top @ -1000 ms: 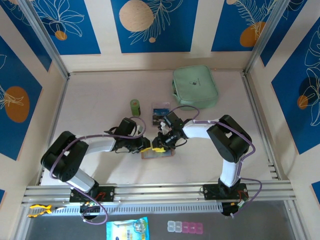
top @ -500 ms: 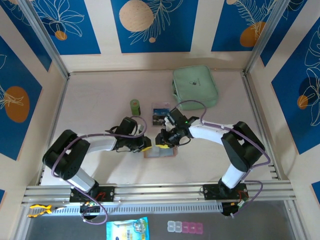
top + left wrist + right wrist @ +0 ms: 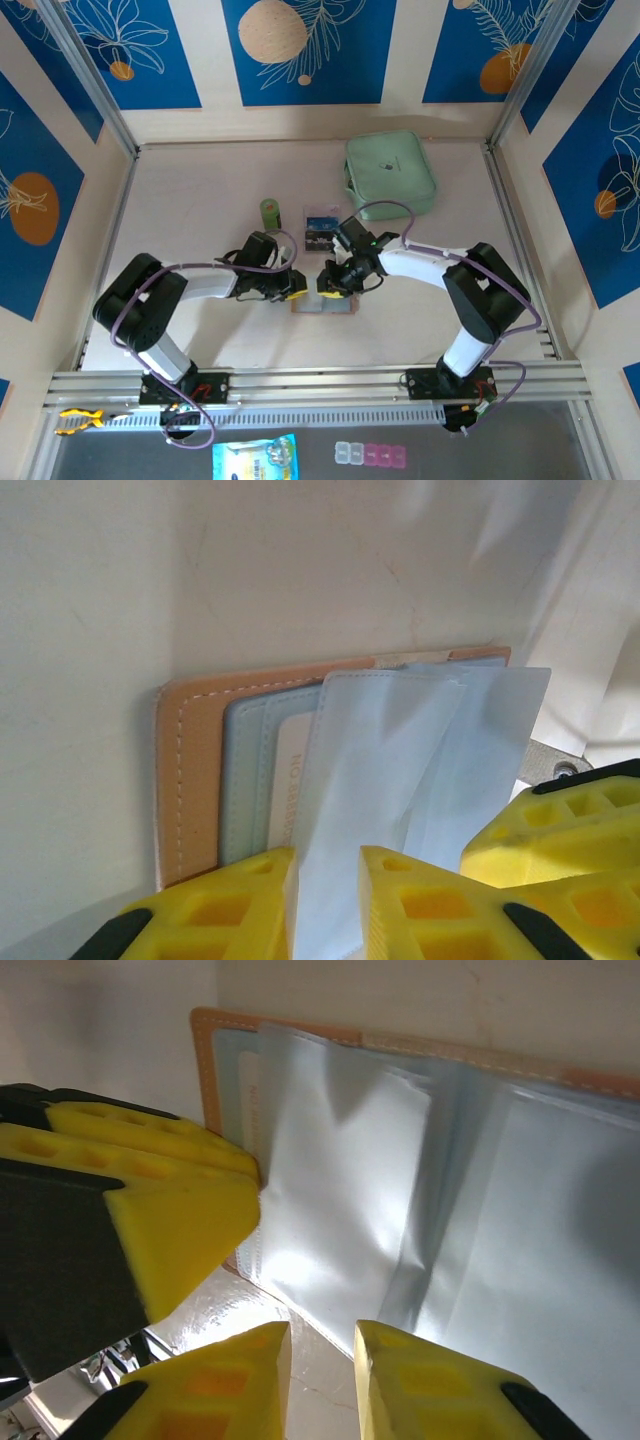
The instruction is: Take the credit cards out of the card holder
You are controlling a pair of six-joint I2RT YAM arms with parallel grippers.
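Card holder (image 3: 325,304) nudged rightward; left hand (image 3: 325,875) is part open over its clear sleeve (image 3: 385,740), right hand (image 3: 320,1345) narrowed, grip unclear.

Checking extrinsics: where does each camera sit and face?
Top external: above, behind the bases, looking down; both arms meet at the card holder.
Left wrist: on the left arm, facing the card holder; its yellow jaws stand apart over a clear sleeve.
Right wrist: on the right arm, facing the sleeves; its jaws at bottom.
Shared: both wrist views show the card holder's tan edge.
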